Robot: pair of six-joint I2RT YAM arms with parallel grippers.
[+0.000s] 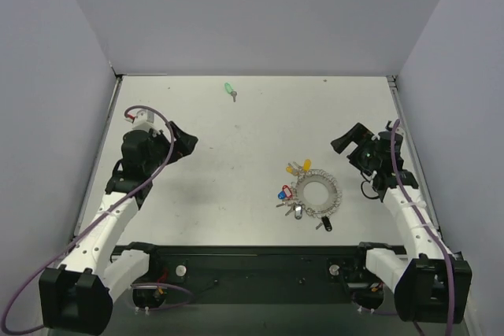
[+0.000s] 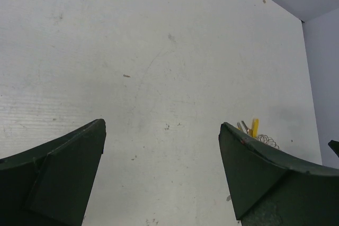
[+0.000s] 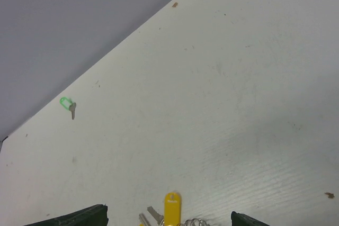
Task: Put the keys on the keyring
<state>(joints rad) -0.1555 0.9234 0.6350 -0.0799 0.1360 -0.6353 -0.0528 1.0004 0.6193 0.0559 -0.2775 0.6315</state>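
Between grey walls (image 1: pixel 260 13), keys (image 1: pixel 285 193) dot a scuffed-looking table (image 1: pixel 220 163).

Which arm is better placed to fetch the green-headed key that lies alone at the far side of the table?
The left arm, probably: its open jaws are nearer to the small green-headed metal key than those of the right arm, which hangs by the silvery-white wire keyring.

A robotics lab's test cell: plain grey panels (image 1: pixel 260 13) are boxing in a white table (image 1: pixel 236 135), while a left arm (image 1: pixel 106 222) and right arm (image 1: pixel 409 210), trailing purple cables (image 1: pixel 168 135), are sitting bolted to its near edge.
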